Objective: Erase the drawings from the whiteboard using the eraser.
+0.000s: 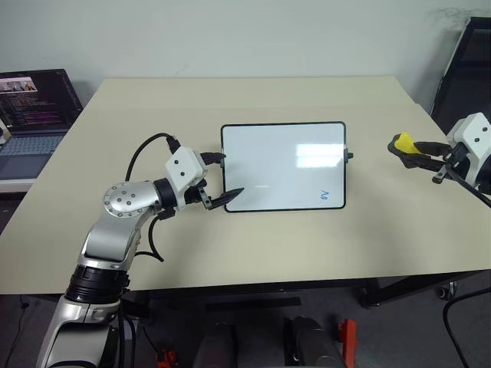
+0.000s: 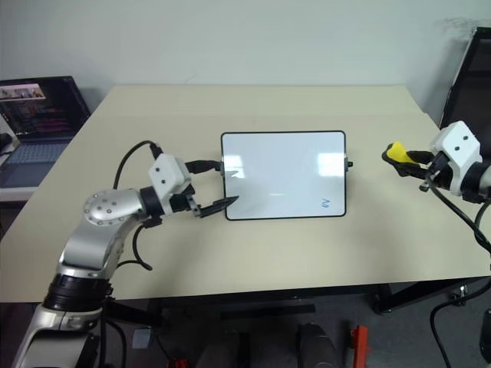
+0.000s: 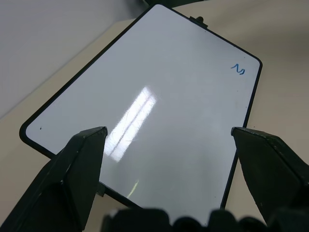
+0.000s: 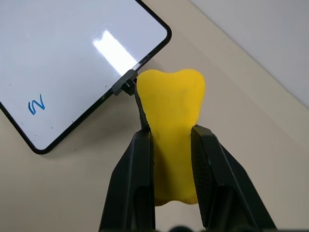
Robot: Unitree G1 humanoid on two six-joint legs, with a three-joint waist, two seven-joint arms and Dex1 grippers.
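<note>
Your right gripper (image 4: pixel 171 140) has its two black fingers pressed tight on the small bright yellow eraser block (image 4: pixel 171 121), which bulges out past the fingertips; you can see it held in the air off the right short side of the board, apart from it. The eraser's rear end is hidden between the fingers.

The glossy white rectangular whiteboard with the thin black frame and rounded corners (image 1: pixel 283 165) lies flat in the middle of the beige table (image 1: pixel 230 100). One small blue zigzag drawing (image 1: pixel 324 195) sits near the board's near right corner. Ceiling-light glare washes over parts of the surface, so you cannot rule out fainter marks there.

Your left gripper (image 2: pixel 212 186) stands wide open at the board's left short side, one finger (image 3: pixel 79 164) by the near corner, the other (image 3: pixel 270 164) by the far part of that edge. Whether the fingertips touch the frame is not clear.

A dark laptop (image 1: pixel 34 111) with a lit screen sits at the far left, cut off by the edge.
</note>
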